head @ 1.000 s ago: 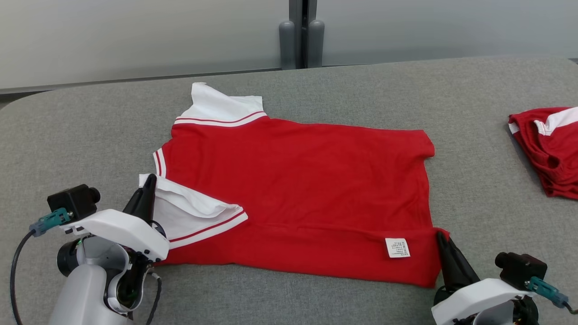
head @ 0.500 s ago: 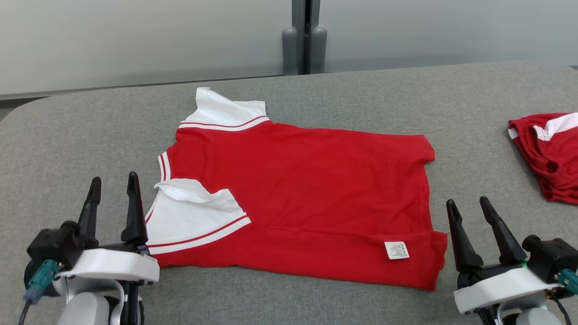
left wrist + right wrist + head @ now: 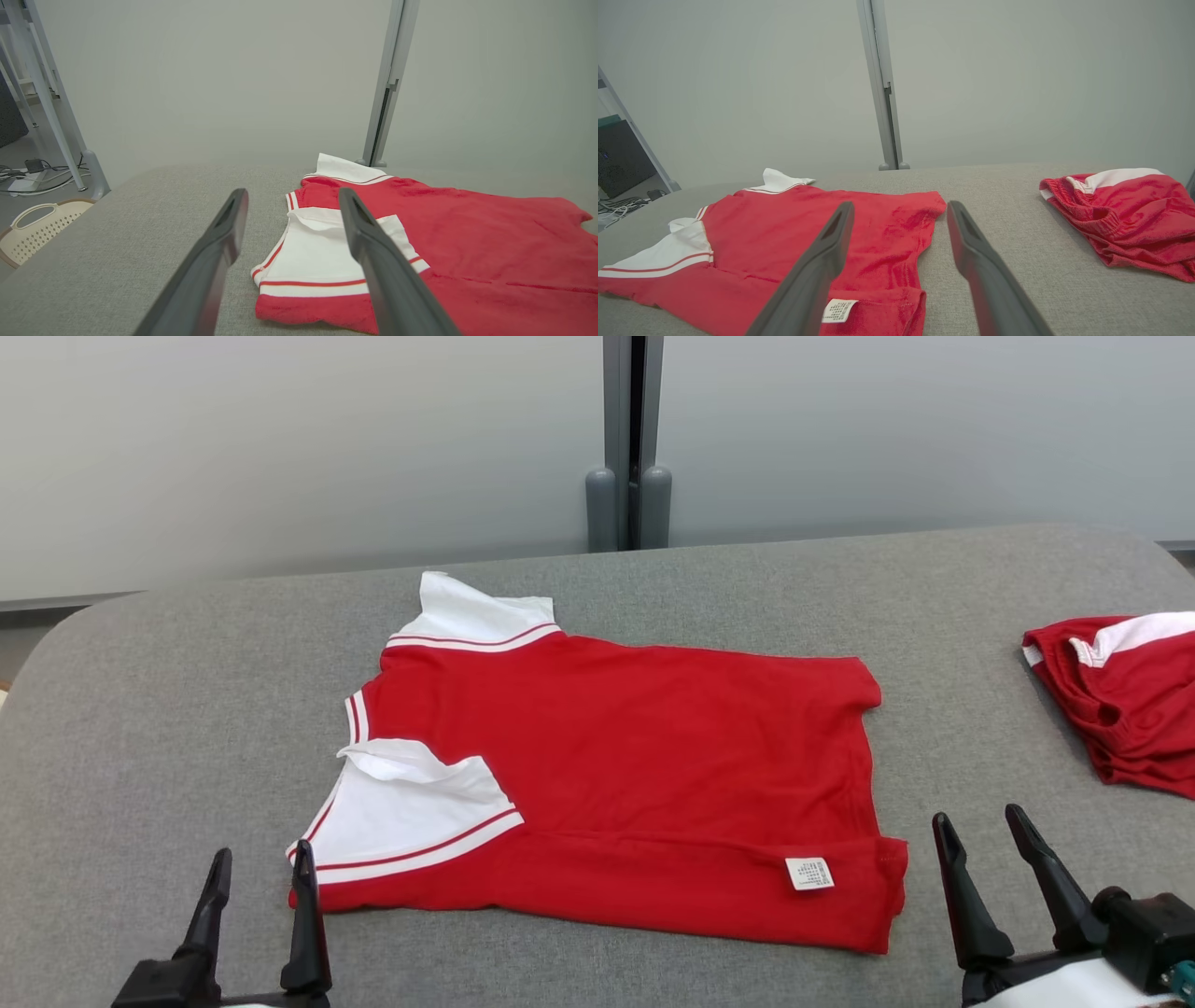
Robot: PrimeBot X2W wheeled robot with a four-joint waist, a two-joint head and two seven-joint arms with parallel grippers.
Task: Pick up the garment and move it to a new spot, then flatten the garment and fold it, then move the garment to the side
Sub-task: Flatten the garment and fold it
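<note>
- Shirt [image 3: 635,756]: red with white sleeves. It lies spread across the middle of the grey worktop [image 3: 187,709], with the shoulders toward the left edge and the hem toward the right edge.
- Its near long edge is turned over onto the body in a flat band. This exposes the small white care label [image 3: 808,874] by the hem and lays the near sleeve [image 3: 411,812] on top of the red. I judge this to be a first lengthwise fold, made to narrow the shirt.
- The far sleeve [image 3: 471,611] sticks out flat toward the back edge and is not yet folded in.
- The knit is soft and matte, and it drapes limply with shallow creases. Red stripes trim the seams where the white sleeves meet the body. The near sleeve's upper edge curls up a little.
- The left gripper [image 3: 262,851] is spread wide and empty. It sits over the front edge just before the shirt's near shoulder corner, apart from the cloth.
- The right gripper [image 3: 977,815] is also agape and holds nothing. It is near the folded hem corner, just to its right.
- Each gripper sits at one end of the folded edge, which probably suits pinching both ends together for the next fold.
- A crumpled pair of red shorts [image 3: 1130,709] with a white panel and a gathered waistband lies at the right edge, well apart.
- The worktop covering is a coarse woven fabric, which should keep the cloth from sliding.
</note>
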